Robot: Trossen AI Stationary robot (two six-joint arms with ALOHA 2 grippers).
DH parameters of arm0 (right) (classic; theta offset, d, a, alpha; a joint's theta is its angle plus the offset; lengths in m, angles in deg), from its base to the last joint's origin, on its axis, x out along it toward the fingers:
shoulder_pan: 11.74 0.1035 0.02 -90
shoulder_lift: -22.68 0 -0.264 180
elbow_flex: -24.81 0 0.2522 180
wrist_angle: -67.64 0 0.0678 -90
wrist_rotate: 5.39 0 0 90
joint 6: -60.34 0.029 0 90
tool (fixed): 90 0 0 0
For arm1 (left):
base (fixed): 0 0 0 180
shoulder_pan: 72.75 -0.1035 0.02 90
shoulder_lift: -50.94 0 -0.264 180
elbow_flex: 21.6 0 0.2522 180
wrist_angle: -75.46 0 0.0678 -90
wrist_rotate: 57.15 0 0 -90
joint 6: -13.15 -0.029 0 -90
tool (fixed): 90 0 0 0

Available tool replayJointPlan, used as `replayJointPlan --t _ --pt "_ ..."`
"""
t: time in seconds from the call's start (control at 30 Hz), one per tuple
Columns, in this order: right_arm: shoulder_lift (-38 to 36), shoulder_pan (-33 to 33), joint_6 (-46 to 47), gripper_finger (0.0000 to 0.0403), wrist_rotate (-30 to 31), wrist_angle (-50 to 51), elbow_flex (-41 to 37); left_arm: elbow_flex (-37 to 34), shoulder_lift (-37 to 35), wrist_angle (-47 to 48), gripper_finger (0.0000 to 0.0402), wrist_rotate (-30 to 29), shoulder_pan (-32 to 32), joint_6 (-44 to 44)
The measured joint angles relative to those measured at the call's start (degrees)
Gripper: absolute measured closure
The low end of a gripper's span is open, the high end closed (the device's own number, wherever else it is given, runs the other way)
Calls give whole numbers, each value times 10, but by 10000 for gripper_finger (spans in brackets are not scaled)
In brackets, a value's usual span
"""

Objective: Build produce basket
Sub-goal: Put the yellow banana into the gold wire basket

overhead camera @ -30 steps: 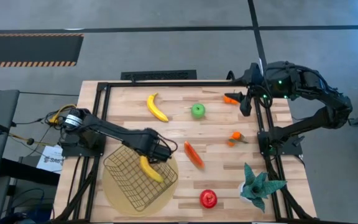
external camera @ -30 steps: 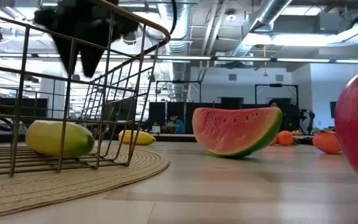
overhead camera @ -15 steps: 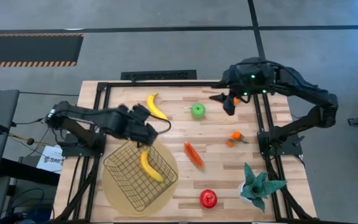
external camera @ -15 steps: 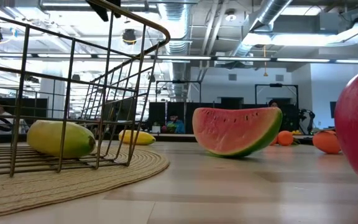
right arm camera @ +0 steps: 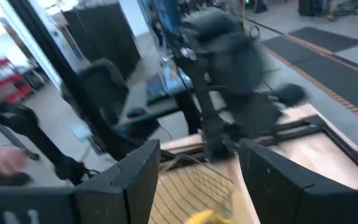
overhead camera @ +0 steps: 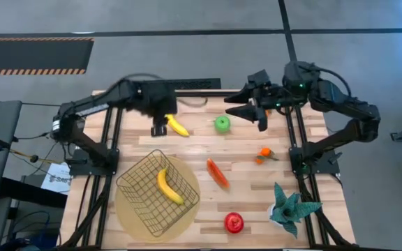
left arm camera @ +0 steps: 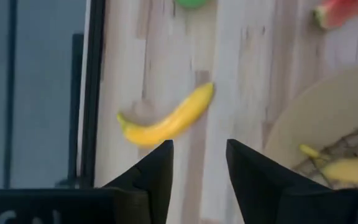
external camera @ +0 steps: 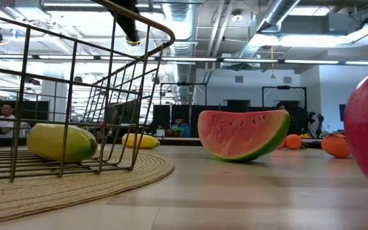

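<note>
High view: yellow banana (overhead camera: 169, 188) inside wire basket (overhead camera: 137, 187); left end effector (overhead camera: 160, 129) open, empty.

a round tan woven mat (overhead camera: 187, 209) is lying at the near left of the wooden table (overhead camera: 201, 150). a teal spiky-leaved plant (overhead camera: 289, 206) is standing at the near right corner. beyond the table, people are sitting at desks (external camera: 179, 126) in the room, and one is showing at far left (external camera: 5, 116).
</note>
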Motion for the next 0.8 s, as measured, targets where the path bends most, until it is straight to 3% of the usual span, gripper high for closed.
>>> replayJointPlan --t 0.23,0.53,0.8 --pt "-33 11 26 163 3 -5 0 0 70 6 274 77 -84 -132" --pt "-92 -24 16 163 5 44 0 0 191 33 275 71 -79 -211" --pt "-126 -44 7 163 5 111 0 0 249 1 275 67 -73 -248"
